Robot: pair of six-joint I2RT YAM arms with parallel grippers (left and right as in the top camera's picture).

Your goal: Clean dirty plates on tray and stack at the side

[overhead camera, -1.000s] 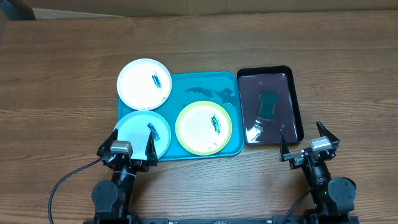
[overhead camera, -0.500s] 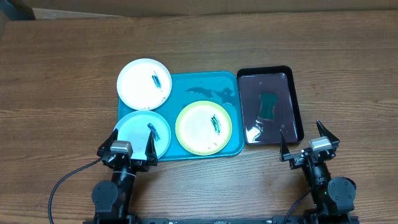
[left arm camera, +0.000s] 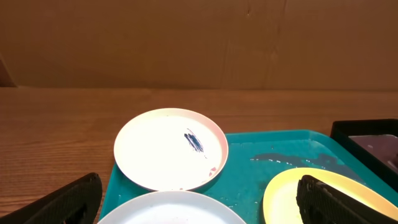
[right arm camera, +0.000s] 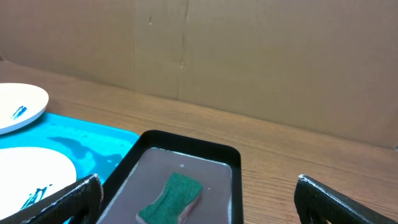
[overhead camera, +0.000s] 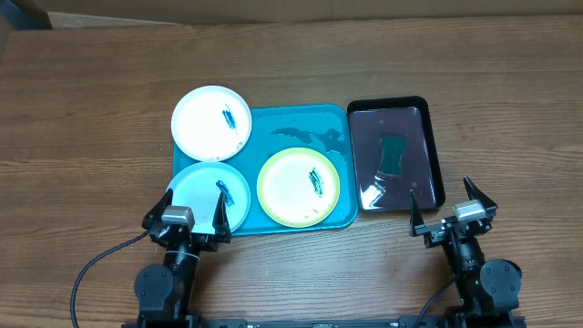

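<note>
Both my claws are wide open and hold nothing. My left claw (overhead camera: 195, 198) hangs at the near edge of the table (overhead camera: 91, 109), right by the pale blue plate (overhead camera: 208, 196). My right claw (overhead camera: 440, 191) hangs by the near end of the black tray (overhead camera: 392, 102). All three plates lie on the turquoise tray (overhead camera: 273, 118). The white plate (overhead camera: 211, 123) is on the far left corner, sticking out over the rim. The pale blue plate is on the near left corner. The yellow-green plate (overhead camera: 299, 187) is by the near edge. Each one has a dark smear. A green sponge (overhead camera: 393, 155) lies in the black tray
</note>
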